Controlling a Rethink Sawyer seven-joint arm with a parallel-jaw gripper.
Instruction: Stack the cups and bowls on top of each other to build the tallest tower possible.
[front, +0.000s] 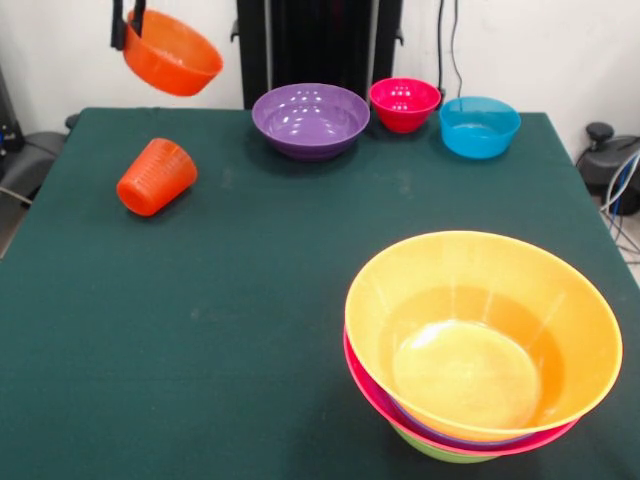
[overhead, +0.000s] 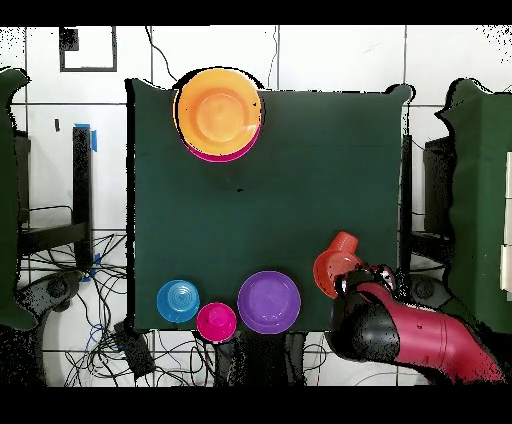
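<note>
My gripper (front: 128, 40) is shut on the rim of the small orange bowl (front: 172, 52) and holds it tilted, high above the table's far left corner. The orange-red cup (front: 157, 177) lies on its side on the cloth just below it. The tower (front: 480, 340) stands at the near right: the large orange bowl (front: 470, 300) on top, the pink bowl's rim (front: 368, 385) under it, a green bowl (front: 432, 450) lowest. In the overhead view the held bowl (overhead: 328, 272) and the cup (overhead: 346, 243) are at the lower right, and the tower (overhead: 218, 115) is at the top.
A purple bowl (front: 310, 120), a small magenta-red bowl (front: 404, 104) and a blue bowl (front: 480, 126) stand in a row along the far edge. The dark green table (front: 250, 330) lies between them and the tower. My arm (overhead: 400, 335) reaches in at the overhead view's bottom right.
</note>
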